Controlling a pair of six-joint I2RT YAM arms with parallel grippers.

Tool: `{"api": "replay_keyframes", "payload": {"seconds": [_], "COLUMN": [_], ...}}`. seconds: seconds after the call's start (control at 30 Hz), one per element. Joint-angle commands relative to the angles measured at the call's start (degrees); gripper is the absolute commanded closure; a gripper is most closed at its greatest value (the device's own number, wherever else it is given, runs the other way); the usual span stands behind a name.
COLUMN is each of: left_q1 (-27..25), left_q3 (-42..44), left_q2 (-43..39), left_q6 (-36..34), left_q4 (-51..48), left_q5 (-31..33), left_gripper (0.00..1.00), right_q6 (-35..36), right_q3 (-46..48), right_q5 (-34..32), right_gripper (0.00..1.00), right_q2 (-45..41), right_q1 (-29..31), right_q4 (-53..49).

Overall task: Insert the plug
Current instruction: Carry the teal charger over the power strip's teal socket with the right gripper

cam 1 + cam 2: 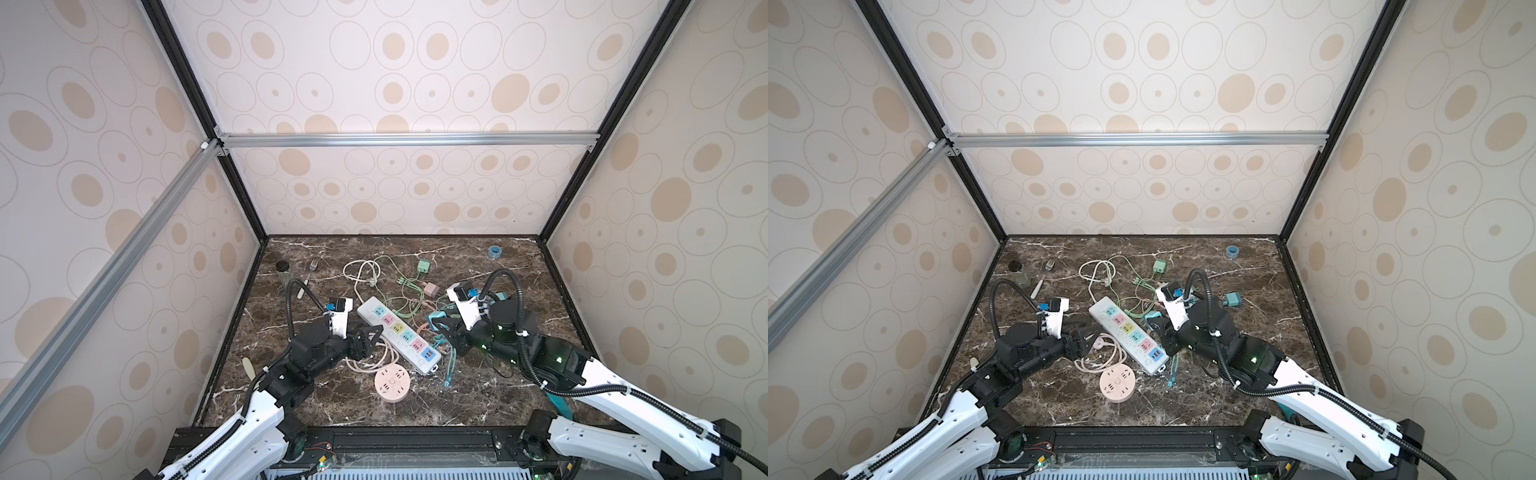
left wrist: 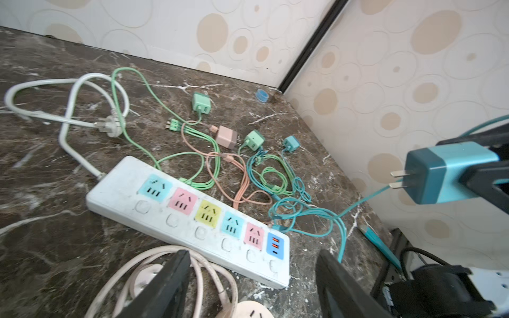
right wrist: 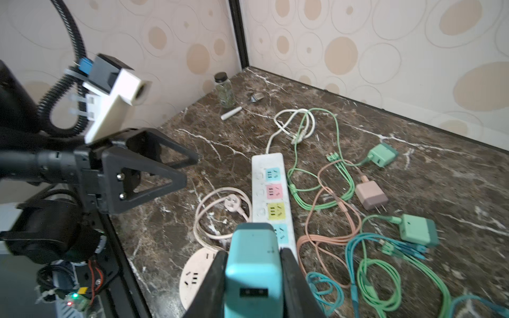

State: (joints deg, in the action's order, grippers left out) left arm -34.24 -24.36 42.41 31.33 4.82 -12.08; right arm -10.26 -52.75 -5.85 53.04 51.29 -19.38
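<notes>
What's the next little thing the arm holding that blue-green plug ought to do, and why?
Probably carry the teal plug across over the power strip while tipping its prongs downward. The right fingers hold it in the air beside the strip, prongs aimed sideways rather than down, and all five coloured sockets look free.

Power strip (image 1: 399,334) between left gripper (image 1: 374,338) and plug (image 3: 253,264) in right gripper (image 1: 439,327); round socket (image 1: 392,383) just before strip
</notes>
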Motion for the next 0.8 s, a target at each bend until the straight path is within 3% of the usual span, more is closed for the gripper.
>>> {"api": "replay_keyframes", "payload": {"seconds": [0.0, 0.17, 0.4, 0.53, 0.77], "left_q1": [0.2, 5.0, 16.3, 17.7, 18.6], "left_q3": [-2.4, -6.3, -8.7, -10.2, -13.5], "left_q2": [4.7, 14.1, 24.2, 29.3, 39.1], "left_q6": [-3.5, -7.8, -7.1, -8.2, -9.0], "left_q4": [-1.5, 0.3, 5.9, 8.5, 9.6], "left_q5": [6.2, 4.1, -1.7, -4.3, -5.3], "left_gripper": [0.29, 0.29, 0.44, 0.43, 0.43], "right_q6": [2.4, 3.7, 4.7, 8.2, 12.0], "right_q3": [-3.2, -4.6, -5.0, -8.2, -15.0], "right_q5": [-5.0, -3.6, 8.3, 10.4, 20.7], "right_gripper": [0.95, 0.95, 0.96, 0.95, 0.94], "right_q2": [1.4, 3.8, 9.9, 15.9, 27.0], "right_q1": [-0.6, -3.7, -14.8, -16.6, -17.9], "right_q4": [-3.8, -4.2, -0.8, 0.1, 2.7]}}
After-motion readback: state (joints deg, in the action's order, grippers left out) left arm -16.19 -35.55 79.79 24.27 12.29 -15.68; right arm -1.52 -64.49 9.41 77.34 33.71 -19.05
